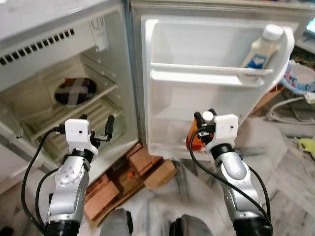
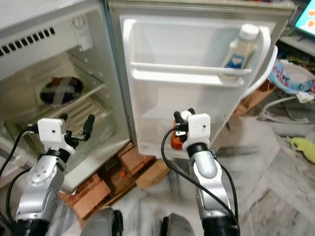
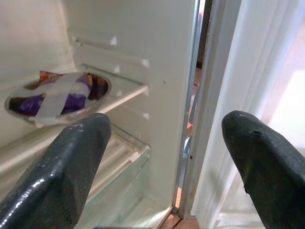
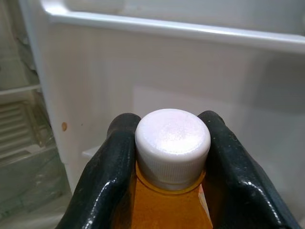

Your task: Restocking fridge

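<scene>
Gripping an orange bottle (image 4: 169, 200) at its neck, right end effector (image 4: 171, 157) closed.

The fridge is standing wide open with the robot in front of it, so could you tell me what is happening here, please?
The robot is restocking the fridge. Its right gripper is shut on an orange bottle with a white cap, held in front of the open door. A white bottle already stands on the door's upper shelf. The left gripper hovers open and empty by the fridge's inside, where a covered bowl sits on a shelf.

Home kitchen corner — open fridge (image 1: 123, 73) on bricks (image 1: 142, 162), marble floor (image 1: 290, 172), bottle (image 1: 261, 49) in door shelf
</scene>
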Motion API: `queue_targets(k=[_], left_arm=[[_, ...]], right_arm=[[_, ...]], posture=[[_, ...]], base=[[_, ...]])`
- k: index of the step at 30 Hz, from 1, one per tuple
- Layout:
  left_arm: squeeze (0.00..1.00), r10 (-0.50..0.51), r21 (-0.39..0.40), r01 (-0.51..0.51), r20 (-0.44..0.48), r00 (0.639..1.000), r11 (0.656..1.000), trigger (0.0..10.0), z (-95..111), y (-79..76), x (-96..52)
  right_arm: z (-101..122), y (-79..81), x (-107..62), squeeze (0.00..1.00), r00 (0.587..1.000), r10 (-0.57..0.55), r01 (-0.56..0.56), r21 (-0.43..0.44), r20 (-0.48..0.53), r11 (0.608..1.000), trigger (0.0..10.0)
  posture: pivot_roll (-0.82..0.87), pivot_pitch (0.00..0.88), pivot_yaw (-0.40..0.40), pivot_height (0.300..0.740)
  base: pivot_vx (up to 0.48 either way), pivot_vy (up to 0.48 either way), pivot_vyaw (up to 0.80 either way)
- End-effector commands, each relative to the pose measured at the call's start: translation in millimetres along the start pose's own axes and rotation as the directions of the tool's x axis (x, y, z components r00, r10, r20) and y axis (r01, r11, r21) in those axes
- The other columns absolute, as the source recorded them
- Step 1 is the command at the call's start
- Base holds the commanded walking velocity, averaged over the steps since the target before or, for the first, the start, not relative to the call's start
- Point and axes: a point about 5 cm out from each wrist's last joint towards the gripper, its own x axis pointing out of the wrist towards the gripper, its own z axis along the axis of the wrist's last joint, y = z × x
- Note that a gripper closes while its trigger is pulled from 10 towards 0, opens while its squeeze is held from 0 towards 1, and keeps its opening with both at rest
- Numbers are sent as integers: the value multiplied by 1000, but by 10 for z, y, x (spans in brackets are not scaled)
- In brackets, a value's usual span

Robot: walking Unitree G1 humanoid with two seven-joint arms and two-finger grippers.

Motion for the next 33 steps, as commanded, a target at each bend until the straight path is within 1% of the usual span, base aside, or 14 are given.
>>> queue_targets(k=[1,5,23,33], left_arm=[[0,8,3,-8,-17,1000,1000,10000,-32,-2,-5],[0,6,6,-6,-8,1000,1000,10000,-20,-28,8],[0,-14,9,14,6,1000,1000,10000,16,-45,58],[0,-27,9,27,15,1000,1000,10000,27,-72,80]], right_arm=[[52,-4,16,0,1000,3,-3,0,27,1000,10000],[53,-21,18,0,1000,-3,3,-6,24,1000,10000],[51,-1,14,0,1000,6,-6,9,30,1000,10000],[55,11,22,0,999,12,-12,8,33,1000,10000]], posture=[[-23,91,-23,641],[-24,93,-23,641],[-28,102,-15,641],[-29,103,-15,641]], base=[[0,0,0],[0,0,0],[0,0,0],[313,0,0]])
